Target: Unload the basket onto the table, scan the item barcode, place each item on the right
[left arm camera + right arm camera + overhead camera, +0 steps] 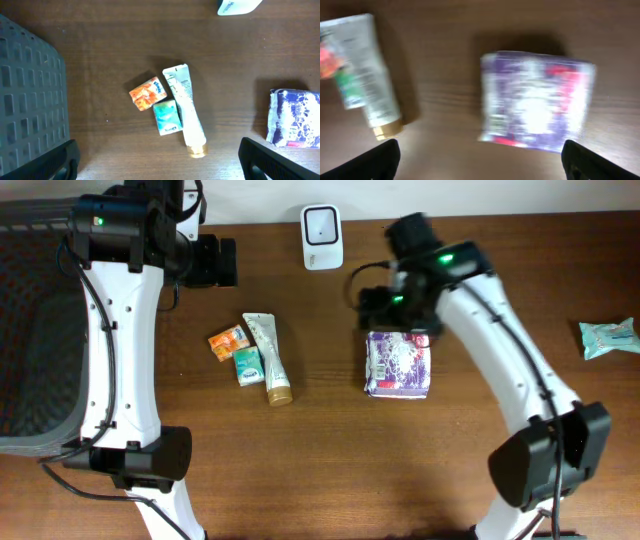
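Scanner (pixel 322 236) sits whole overhead, apparently cropped wrist-side.

Brown wood-grain table (pixel 330 470) carrying a purple-and-white patterned packet (pixel 399 364) with red accents, an orange carton (pixel 229 341), a teal carton (pixel 247 365), a gold-capped white tube (pixel 266 350), a white scanner (pixel 322 237), a pale turquoise pouch (pixel 608 337) and a dark grey grid-patterned basket (pixel 30 330).

Dark wooden table (pixel 320 480), pale wall (pixel 500 195) behind
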Robot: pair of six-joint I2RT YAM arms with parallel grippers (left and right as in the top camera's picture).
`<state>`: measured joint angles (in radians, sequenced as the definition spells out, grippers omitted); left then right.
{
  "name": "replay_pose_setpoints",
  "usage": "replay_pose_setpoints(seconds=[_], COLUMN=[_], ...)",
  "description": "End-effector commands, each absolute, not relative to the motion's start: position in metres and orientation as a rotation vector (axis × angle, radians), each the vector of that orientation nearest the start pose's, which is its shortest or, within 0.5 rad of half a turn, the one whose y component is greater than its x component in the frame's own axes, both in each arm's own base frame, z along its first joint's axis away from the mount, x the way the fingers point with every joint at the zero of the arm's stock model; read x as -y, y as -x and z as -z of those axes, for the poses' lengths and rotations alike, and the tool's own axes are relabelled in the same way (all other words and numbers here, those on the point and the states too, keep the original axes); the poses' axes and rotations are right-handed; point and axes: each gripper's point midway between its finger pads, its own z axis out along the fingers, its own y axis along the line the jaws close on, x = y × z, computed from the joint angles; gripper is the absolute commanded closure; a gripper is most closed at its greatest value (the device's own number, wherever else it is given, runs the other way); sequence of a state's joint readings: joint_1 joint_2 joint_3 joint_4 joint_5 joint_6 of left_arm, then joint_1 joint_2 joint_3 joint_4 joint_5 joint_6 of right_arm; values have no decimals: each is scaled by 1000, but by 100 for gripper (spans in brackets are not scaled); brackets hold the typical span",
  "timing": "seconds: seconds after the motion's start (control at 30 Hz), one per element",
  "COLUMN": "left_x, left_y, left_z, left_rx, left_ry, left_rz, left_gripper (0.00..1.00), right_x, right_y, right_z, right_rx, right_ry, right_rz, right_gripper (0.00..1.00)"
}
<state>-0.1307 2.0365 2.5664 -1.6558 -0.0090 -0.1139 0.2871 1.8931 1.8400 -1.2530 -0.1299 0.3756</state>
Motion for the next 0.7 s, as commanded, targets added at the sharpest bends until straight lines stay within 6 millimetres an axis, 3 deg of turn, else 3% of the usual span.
replay_pose_setpoints(seconds=[0.0, 0.07, 0.13, 0.27, 0.37, 0.47, 0.6, 0.67], left_x=[54, 54, 55, 54, 54, 54, 54, 54], left_y=[-422, -422, -422, -422, -422, -422, -422, -422], left_z=[-303, -303, -303, -303, -303, -303, -303, -303], left_rx=[-2697, -2697, -2697, -2697, -2697, -2697, -2697, -2697], left_ry=[-16, -16, -16, -16, -16, -16, -16, -16], left_rz=[57, 57, 57, 57, 57, 57, 57, 57], left_gripper=[1, 1, 1, 1, 1, 1, 1, 1], right_x=[-69, -43, -29, -20, -26, -43, -54, -63], right_y=[-398, -394, -386, -379, -374, -370, -366, -363], right_z=[-168, -162, -150, -115, -85, -63, -41, -33], right_rx=[-2955, -2978, -2981, -2918, -2835, -2734, -2704, -2705], right_ry=[-194, -174, -138, -165, -184, -158, -206, -196], right_rz=[-245, -338, -549, -805, -973, -1116, -1151, -1157], right_gripper=[1, 1, 1, 2, 13, 15, 17, 27])
